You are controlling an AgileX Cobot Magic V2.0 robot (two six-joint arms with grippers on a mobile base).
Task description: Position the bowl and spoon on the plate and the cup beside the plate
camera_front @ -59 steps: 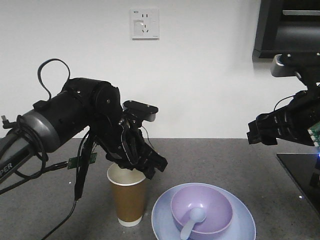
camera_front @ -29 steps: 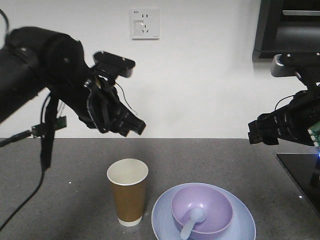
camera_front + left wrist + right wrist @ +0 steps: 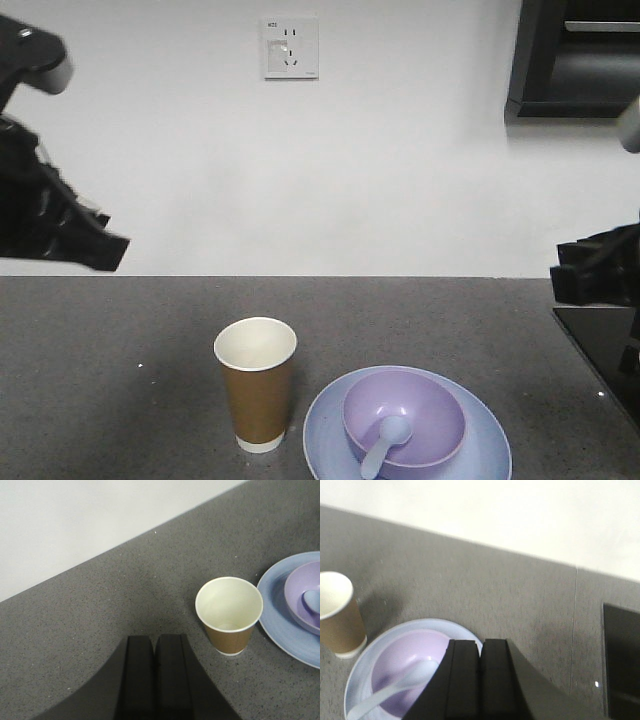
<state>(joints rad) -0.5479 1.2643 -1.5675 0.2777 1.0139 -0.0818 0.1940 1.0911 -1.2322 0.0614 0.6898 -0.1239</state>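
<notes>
1. The plate (image 3: 407, 442) is seen lying on the grey speckled bench (image 3: 120, 380) at the near edge, right of centre.
2. The bowl (image 3: 404, 417) is set upright on the plate, inside its rim.
3. The spoon (image 3: 383, 444) is laid in the bowl, its scoop on the bowl's floor and its handle pointed over the near rim.
4. The cup (image 3: 256, 383) is stood upright just left of the plate, close beside its rim; nothing is seen inside it.
5. The left tool (image 3: 155, 672) is held above the bench, apart from the cup, its jaws pressed together on nothing.
6. The right tool (image 3: 480, 677) is held above the bench, well right of the plate, jaws likewise together and unladen.
7. A wall socket (image 3: 290, 47) is mounted on the far white wall.
</notes>
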